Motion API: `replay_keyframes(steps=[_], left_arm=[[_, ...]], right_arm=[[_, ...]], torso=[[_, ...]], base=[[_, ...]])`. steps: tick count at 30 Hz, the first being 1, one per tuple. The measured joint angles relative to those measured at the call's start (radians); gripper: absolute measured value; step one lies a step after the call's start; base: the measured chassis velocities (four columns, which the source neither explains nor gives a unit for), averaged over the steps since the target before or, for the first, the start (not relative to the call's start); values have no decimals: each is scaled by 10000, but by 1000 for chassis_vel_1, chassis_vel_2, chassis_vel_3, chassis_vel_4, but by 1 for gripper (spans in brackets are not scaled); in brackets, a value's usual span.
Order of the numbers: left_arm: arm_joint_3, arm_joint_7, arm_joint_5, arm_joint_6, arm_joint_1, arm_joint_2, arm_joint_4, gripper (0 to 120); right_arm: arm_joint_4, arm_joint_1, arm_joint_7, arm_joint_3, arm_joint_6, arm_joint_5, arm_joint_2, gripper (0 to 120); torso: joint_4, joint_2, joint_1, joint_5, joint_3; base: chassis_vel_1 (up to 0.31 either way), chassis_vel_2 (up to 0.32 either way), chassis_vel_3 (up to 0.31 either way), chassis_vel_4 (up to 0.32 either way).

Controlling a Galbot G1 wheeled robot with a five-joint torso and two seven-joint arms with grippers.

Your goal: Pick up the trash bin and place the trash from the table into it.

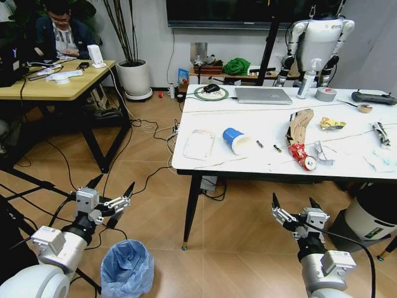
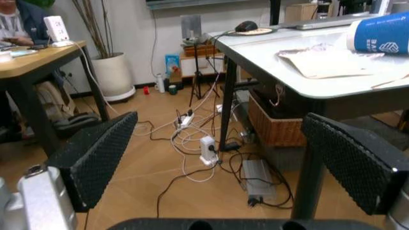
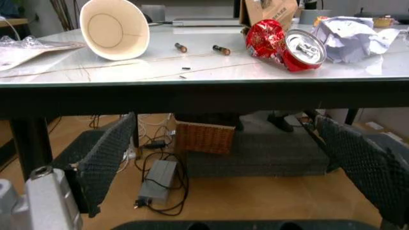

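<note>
Left gripper: you have it spread wide, holding nothing, out past the table's near-left corner, above the floor.
Right gripper: yours is spread too and empty, just below the table's front edge.
Trash bin: on the floor, off the table's near-left corner, just beside your left arm.
Table: white top, black legs.
Trash: paper cup, clear packaging, cardboard piece and crushed red can all lie on the table.
</note>
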Motion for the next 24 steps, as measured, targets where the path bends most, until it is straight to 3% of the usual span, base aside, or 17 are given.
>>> replay_keyframes(steps=[12,24], left_arm=[[-18,0,-35,-4,-57,53,61,100],[-17,0,-69,-14,-47,80,112,100]], right_arm=[[70,-41,0,94,98,-14,0,100],[79,-67,1,172,122,3,6,100]], torso=[[0,-468,-200,0,-269],[0,-678,-281,0,-397]], base=[[0,0,0,0],[0,0,0,0]])
